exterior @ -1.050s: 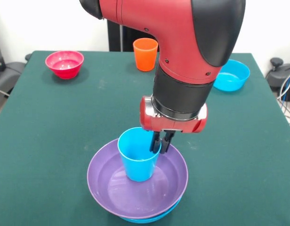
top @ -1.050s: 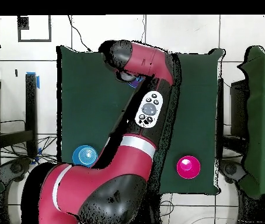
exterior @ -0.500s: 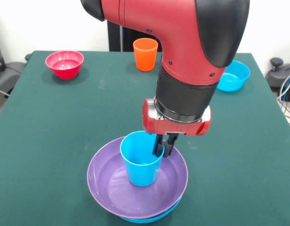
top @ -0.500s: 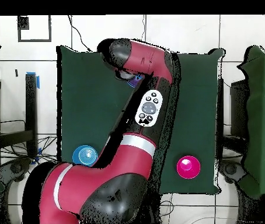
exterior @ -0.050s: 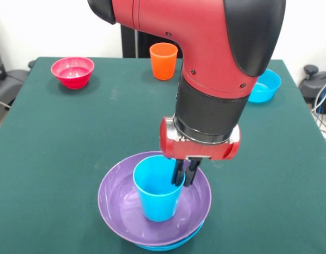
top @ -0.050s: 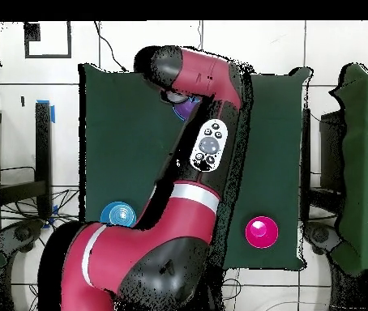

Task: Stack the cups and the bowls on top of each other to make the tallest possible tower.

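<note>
Although the wrist hides much of the contact, the gripper is seen in the front view pinching the right wall of the light blue cup, one finger inside the rim and one outside. The cup is held upright within the purple bowl; whether its base touches the bowl's floor cannot be told.

The cup is judged to be light, stiff, thin-walled plastic with a glossy and probably slippery surface, so a rim pinch like the present one is thought the sensible hold, since the tapered sides offer little purchase. Little risk of breakage is expected, though the cup could tip if it is released off-centre.

The purple bowl is nested on a blue bowl, of which only an edge shows beneath it; together they form the tower near the table's front edge. Nothing but the cup is seen in the purple bowl. Well apart, an orange cup, a small crimson bowl and another blue bowl stand empty near the far side. In the overhead view most of the stack is covered by the arm.
</note>
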Tool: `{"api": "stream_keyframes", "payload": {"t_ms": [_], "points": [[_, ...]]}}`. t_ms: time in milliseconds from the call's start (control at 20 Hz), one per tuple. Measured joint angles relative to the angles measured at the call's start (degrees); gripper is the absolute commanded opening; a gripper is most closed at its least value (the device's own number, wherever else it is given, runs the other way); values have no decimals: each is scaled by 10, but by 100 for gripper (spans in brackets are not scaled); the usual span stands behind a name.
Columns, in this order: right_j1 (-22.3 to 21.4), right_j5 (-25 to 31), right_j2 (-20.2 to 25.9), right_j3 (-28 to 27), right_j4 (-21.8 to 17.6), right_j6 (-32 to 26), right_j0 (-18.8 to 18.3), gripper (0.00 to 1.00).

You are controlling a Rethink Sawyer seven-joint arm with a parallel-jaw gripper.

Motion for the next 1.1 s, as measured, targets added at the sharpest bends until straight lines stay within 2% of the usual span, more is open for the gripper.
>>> {"api": "stream_keyframes", "payload": {"t_ms": [200, 1100], "points": [[8, 0, 0, -18, 0, 0, -6, 0], [-3, 0, 0, -9, 0, 0, -6, 0]]}}
